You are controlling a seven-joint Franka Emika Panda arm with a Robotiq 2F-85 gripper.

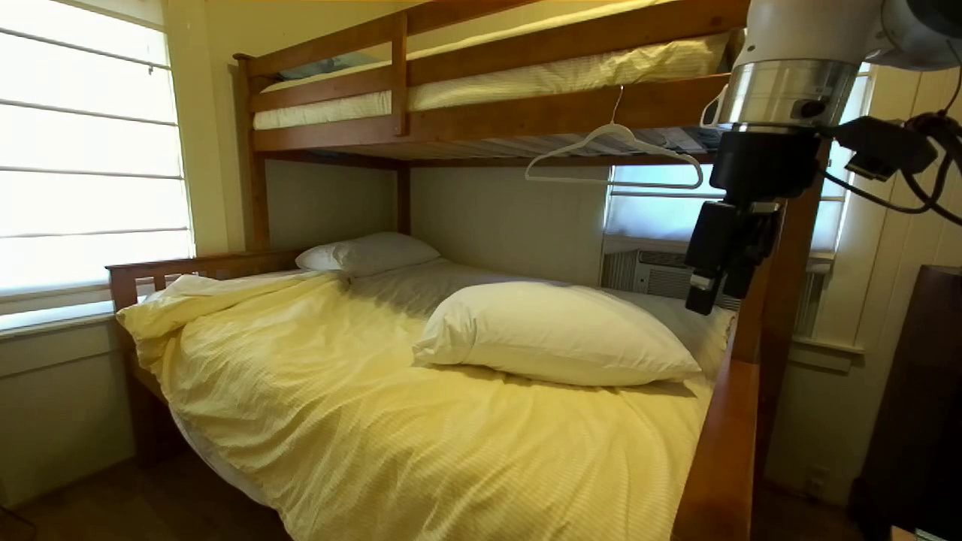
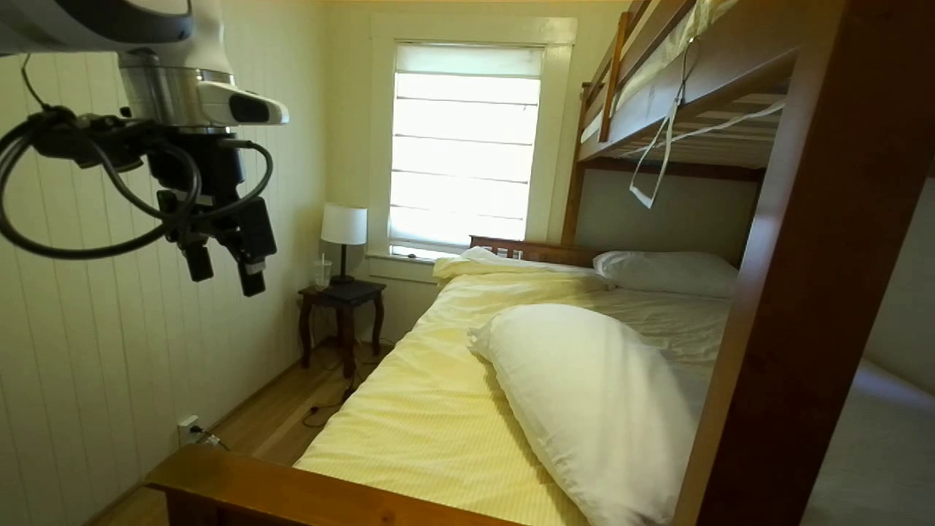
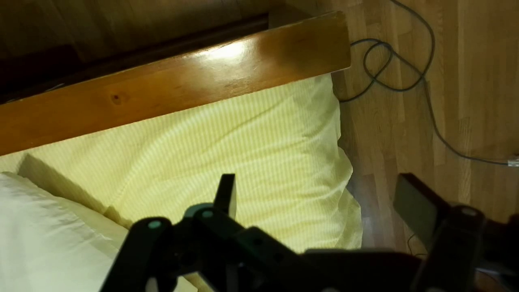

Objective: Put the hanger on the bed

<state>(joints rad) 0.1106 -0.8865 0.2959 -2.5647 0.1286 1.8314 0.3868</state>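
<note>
Wrist view: black gripper, base cut off, jaws wide apart, nothing btwn. Pale triangular hanger, hook tip unclear, hangs from brown wooden upper bunk above yellow-covered bed. Clear cup w/ contents unclear.

Far left in an exterior view, you have a dark table bearing a clear cup and a white-shaded lamp, with a bright window to the right. Nearer, note an outlet low on the left wall. Your wrist view: a looped cord on wood flooring.
</note>
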